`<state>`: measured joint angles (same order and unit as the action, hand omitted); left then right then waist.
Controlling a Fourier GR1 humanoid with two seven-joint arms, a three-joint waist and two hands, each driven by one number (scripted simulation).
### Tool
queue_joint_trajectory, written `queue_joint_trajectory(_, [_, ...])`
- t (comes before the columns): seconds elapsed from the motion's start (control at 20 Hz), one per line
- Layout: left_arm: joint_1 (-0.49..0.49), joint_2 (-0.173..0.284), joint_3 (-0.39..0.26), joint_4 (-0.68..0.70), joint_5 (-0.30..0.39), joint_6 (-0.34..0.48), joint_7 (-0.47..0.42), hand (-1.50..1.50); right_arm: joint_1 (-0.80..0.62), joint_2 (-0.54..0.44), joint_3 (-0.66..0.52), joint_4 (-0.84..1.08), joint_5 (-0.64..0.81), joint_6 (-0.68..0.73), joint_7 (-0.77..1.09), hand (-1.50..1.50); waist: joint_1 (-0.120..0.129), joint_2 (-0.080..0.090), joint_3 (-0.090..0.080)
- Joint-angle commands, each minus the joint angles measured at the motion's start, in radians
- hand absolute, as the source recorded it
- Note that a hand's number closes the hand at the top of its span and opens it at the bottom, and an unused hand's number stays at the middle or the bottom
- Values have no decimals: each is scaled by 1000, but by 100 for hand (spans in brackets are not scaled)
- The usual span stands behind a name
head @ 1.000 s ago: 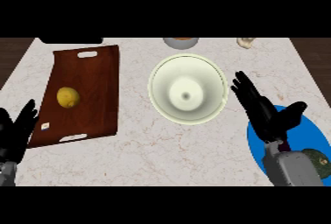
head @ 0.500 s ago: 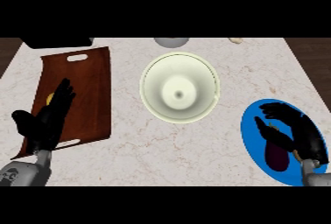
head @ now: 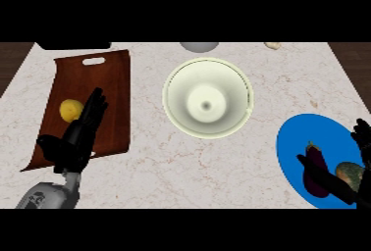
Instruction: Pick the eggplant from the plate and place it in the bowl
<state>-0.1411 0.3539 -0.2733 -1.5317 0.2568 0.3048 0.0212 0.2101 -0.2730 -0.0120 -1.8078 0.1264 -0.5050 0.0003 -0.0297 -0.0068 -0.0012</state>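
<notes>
Eggplant [head: 314,166]: dark purple, lying on the blue plate [head: 301,142] at the lower right of the frame, stem end toward the upper left.
Right hand [head: 340,188]: at the lower right edge, over the plate; its thumb crosses over the eggplant's middle, while other fingers show at the right edge, above and to the right of the eggplant. The eggplant lies partly beneath the thumb. Fingers look spread, not closed round it; whether they touch it I cannot tell.
Beside the eggplant: a green-orange thing [head: 348,172] on the same plate, just right of it, partly hidden by the hand.
Bowl [head: 208,97]: cream, upper centre of the frame, well apart from the plate, to its upper left.
Left hand [head: 76,137]: open, fingers straight, lower left, over the brown board [head: 109,88].
Lemon [head: 69,110]: yellow, on the board, just beside the left fingertips.
Counter [head: 188,162]: pale marble.
</notes>
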Motion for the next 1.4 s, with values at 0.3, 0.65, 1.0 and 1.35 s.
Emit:
queue_joint_trajectory(0.3, [-80,-58,9,50,-37,-9,23,0,56,-180,-52,-312,188,95,584,-150,21,7,-1])
queue_joint_trajectory(0.65, [-35,-78,-19,-2,-71,0,40,0,-121,-286,-104,-215,70,296,888,-150,39,8,0])
queue_joint_trajectory(1.0, [17,-66,9,-75,-83,-37,56,0,-60,-223,-41,-199,74,378,938,-150,32,5,1])
queue_joint_trajectory(1.35, [19,-145,31,-29,-155,-31,20,0,-40,-123,-85,-37,71,428,688,-150,30,6,2])
